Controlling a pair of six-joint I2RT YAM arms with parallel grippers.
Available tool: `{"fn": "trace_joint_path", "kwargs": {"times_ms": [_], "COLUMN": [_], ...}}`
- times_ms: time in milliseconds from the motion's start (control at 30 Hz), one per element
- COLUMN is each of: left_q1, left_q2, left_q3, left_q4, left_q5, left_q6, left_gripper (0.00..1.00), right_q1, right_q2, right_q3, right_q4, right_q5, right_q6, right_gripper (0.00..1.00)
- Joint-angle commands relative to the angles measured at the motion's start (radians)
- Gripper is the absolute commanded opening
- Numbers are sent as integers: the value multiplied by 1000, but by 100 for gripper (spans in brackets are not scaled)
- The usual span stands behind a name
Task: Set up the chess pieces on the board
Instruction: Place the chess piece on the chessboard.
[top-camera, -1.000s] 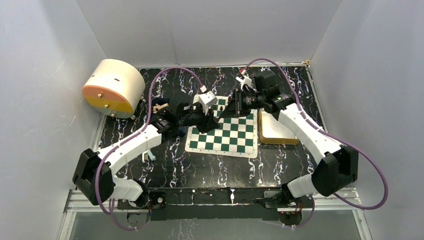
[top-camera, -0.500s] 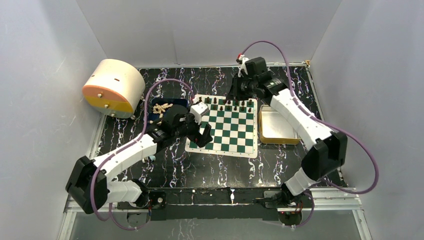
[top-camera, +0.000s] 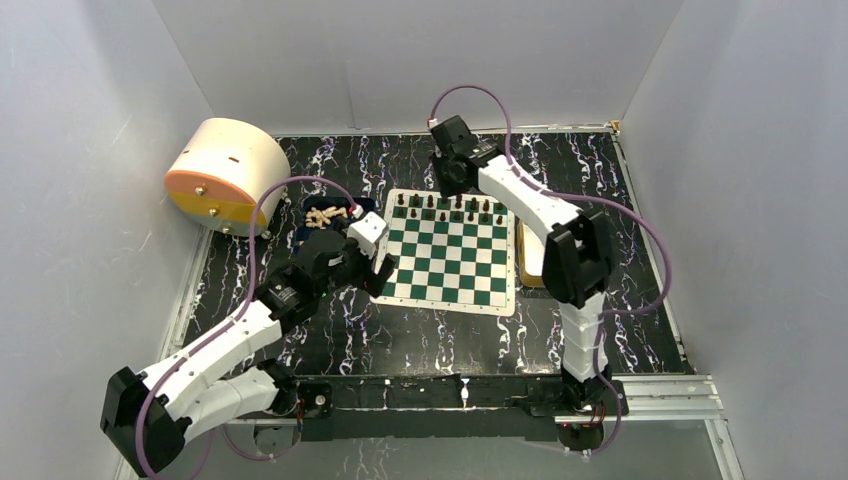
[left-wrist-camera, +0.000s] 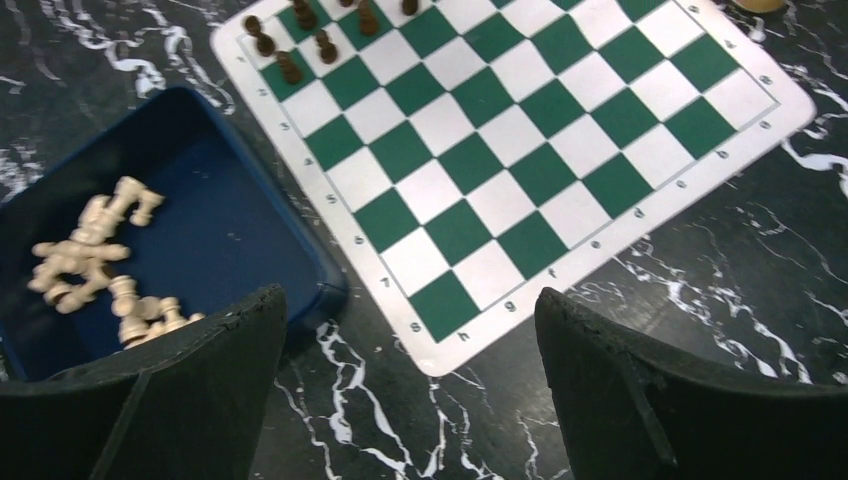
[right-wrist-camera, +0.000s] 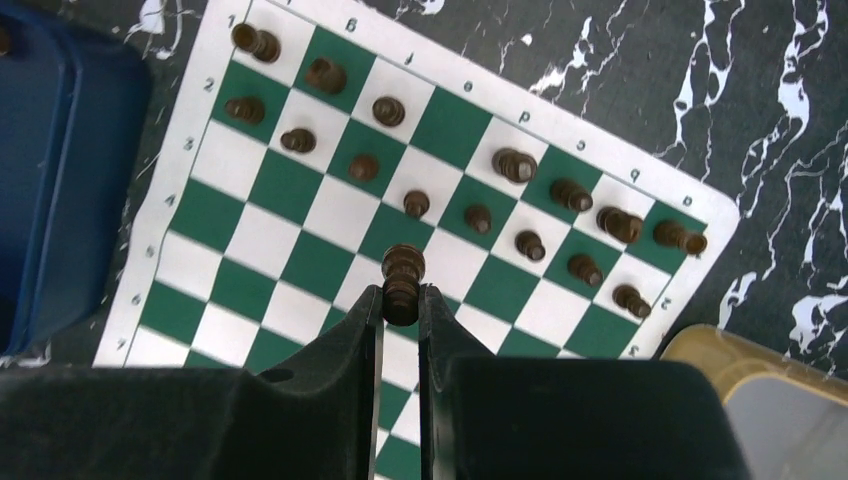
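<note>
While a cream cylindrical drum with an orange face (top-camera: 225, 175) lies well off to the left of my left gripper (left-wrist-camera: 408, 300), a deep blue plastic tray (left-wrist-camera: 230, 200) sits close below it, partly hidden behind its left finger. A heap of cream chess figures (left-wrist-camera: 95, 260) lies in that tray. My left gripper hangs over the black, white-veined marble tabletop (left-wrist-camera: 700, 300) with its two black fingers (left-wrist-camera: 200, 390) spread wide and nothing between them.

Ahead of it and to its right lies the flat green-and-white checked board (left-wrist-camera: 520, 170), just beside the blue tray, with one corner under the gap of the fingers. Tiny dark brown chess pieces (right-wrist-camera: 478, 217) stand in two rows along the board edge farthest from that gripper, seven in the outer row and eight in the inner.

My right gripper (right-wrist-camera: 402, 315) hovers over the board on that side, fingers clamped on one upright dark brown figure (right-wrist-camera: 403, 270) whose head pokes out past my fingertips. The two rows lie just ahead of those tips. To this gripper's right, just beside the board, shows the corner of a gold rectangular tin tray (right-wrist-camera: 700, 350).
</note>
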Motion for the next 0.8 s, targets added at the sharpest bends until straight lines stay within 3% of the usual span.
{"fn": "trace_joint_path", "kwargs": {"times_ms": [0,767], "left_q1": [4,4], "left_q2": [-44,-102], "left_q3": [0,-13], "left_q4": [6,13], "left_q5": [-129,-154], "left_q6": [37,46], "left_gripper": [91,91], "right_q1": [7,7], "right_q2": [87,282], "right_q3": [132,224], "right_q4": [-9,64], "right_q5": [108,175], "right_q6": [-26,-35], "right_gripper": [13,16]}}
